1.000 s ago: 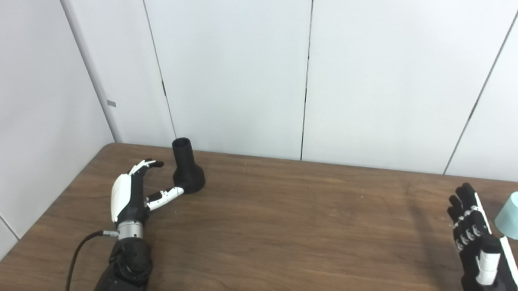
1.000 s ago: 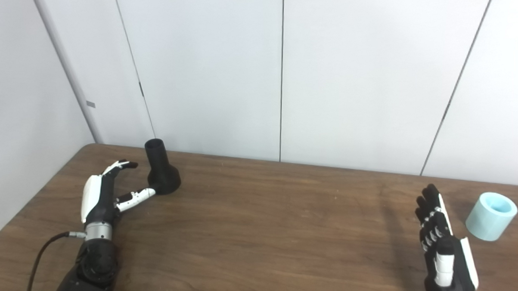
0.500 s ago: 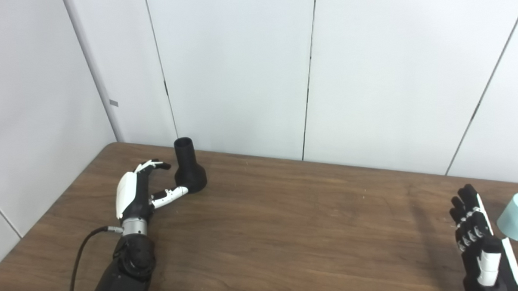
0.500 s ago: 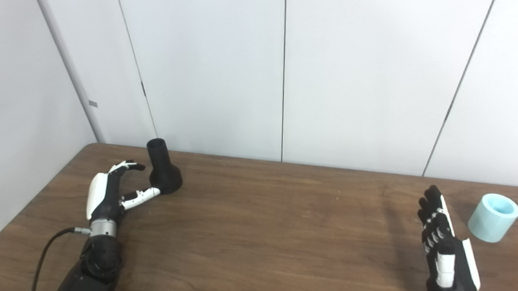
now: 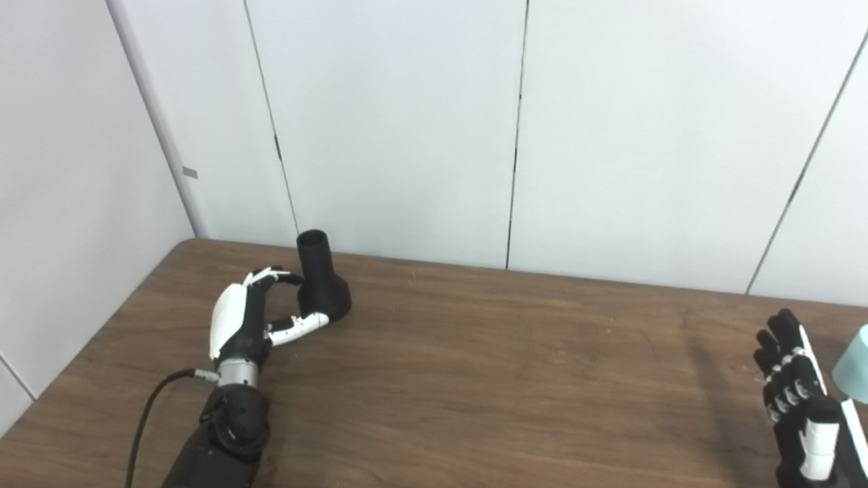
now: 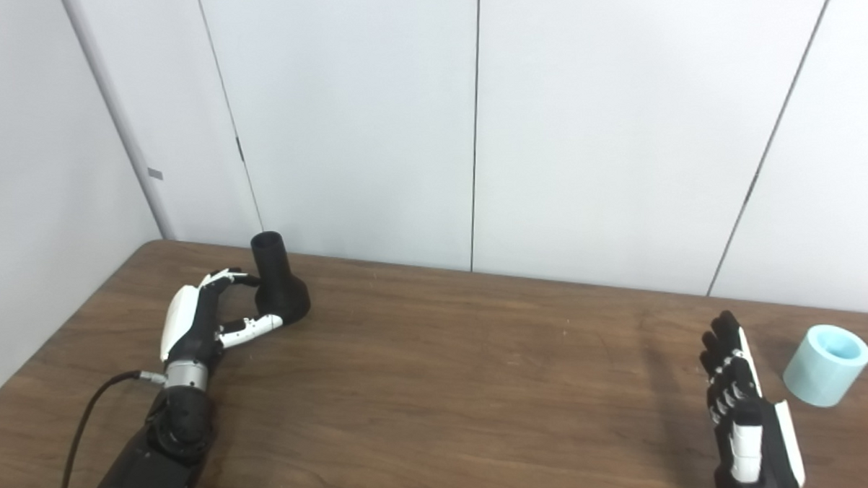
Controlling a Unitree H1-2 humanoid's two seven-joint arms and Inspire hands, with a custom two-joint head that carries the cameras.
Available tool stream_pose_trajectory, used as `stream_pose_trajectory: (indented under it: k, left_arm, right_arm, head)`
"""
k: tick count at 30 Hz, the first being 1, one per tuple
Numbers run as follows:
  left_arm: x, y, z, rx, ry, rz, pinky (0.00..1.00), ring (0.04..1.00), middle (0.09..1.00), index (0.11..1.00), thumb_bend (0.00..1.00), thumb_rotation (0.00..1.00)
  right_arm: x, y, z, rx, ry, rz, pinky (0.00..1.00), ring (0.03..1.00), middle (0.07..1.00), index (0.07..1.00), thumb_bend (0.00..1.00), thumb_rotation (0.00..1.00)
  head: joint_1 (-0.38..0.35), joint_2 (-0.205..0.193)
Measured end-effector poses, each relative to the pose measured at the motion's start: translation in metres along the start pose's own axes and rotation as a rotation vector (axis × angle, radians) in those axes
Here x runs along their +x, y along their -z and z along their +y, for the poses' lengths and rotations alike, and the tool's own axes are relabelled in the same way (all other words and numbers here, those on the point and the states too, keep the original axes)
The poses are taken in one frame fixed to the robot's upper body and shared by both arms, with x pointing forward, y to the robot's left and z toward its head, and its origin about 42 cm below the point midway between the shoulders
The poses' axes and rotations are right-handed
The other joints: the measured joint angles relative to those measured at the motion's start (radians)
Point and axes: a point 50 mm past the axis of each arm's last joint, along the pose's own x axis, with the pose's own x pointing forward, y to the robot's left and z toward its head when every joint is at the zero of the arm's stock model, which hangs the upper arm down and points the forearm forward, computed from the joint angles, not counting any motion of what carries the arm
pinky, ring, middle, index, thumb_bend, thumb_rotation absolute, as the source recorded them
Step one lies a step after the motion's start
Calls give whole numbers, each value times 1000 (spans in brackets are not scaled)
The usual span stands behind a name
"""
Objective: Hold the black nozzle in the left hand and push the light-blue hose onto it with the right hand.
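The black nozzle (image 5: pixel 321 280) is standing upright, wide end down, at the far left of the wooden table (image 5: pixel 482 387), close to the white wall panels (image 5: pixel 400 115). The left hand (image 5: pixel 252 319) is sitting just beside it on its left, spread and grasping nothing, fingertips at the nozzle's neck and thumb at its flared base; whether they are touching is unclear. Well apart, at the table's right edge, the light-blue hose (image 6: pixel 826 364) piece is standing, and the right hand (image 6: pixel 747 417) is hovering just left of it, fingers extended, holding nothing.
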Motion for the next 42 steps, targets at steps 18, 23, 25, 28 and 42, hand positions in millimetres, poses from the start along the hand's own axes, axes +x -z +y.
stream_pose_trajectory:
  k: [18, 23, 25, 28, 42]
  left_arm:
    - [8, -4, -8, 28, 29, 2, 1000, 986, 893, 608, 1000, 406]
    - [8, -5, -9, 34, 36, 1, 1000, 986, 895, 645, 1000, 408]
    - [9, -5, -10, 38, 40, 0, 1000, 986, 897, 648, 1000, 417]
    - [12, -6, -12, 47, 49, 5, 1000, 987, 897, 648, 1000, 421]
    - [14, -10, -17, 56, 107, -5, 1000, 994, 904, 627, 1000, 414]
  right_arm:
    - [0, 0, 0, -2, -1, -1, 1000, 1000, 1000, 1000, 665, 1000]
    - [-1, -1, 0, -3, -1, -2, 1000, 1000, 1000, 1000, 661, 1000]
    - [-1, -1, 0, -3, -1, -2, 1000, 1000, 1000, 1000, 661, 1000]
    - [-1, -1, 0, -3, -1, -2, 1000, 1000, 1000, 1000, 661, 1000]
    - [-2, -2, 1, -6, -1, -7, 1000, 1000, 1000, 997, 662, 1000]
  head:
    - [5, -9]
    - [-3, -11]
    - [-3, -11]
    - [-3, -14]
    - [-18, -2]
